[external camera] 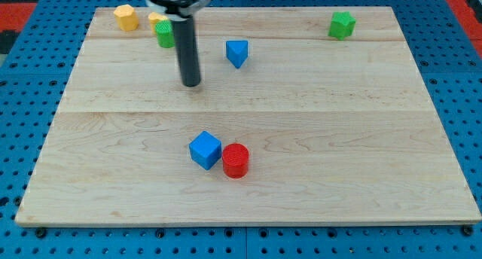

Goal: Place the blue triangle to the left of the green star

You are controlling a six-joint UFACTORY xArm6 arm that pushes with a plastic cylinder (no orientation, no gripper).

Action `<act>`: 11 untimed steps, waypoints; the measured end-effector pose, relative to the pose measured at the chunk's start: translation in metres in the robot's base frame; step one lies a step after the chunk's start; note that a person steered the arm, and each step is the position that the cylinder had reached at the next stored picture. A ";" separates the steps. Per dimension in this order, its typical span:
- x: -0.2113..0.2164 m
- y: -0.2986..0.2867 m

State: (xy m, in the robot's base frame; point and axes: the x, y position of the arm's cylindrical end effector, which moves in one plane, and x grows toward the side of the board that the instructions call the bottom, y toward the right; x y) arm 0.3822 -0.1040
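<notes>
Evidently our tip [191, 83] (no claw, holding nothing) sits left of the light, slidey blue wooden triangle [237, 53]; we'd push its left face toward the green wooden star [342, 24].

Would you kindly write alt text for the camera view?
My tip rests on a wooden board, left of the blue triangle. The green star sits at the view's top right; other coloured blocks are scattered about.

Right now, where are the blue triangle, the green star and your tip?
blue triangle [237, 53]: camera view, on its top face.
green star [342, 24]: camera view, near the top right, middle of the block.
my tip [191, 84]: camera view, rod's very end, left of the triangle.
</notes>
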 end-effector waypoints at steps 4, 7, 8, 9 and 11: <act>-0.060 0.084; -0.091 0.129; -0.092 0.158; -0.092 0.126; -0.118 0.195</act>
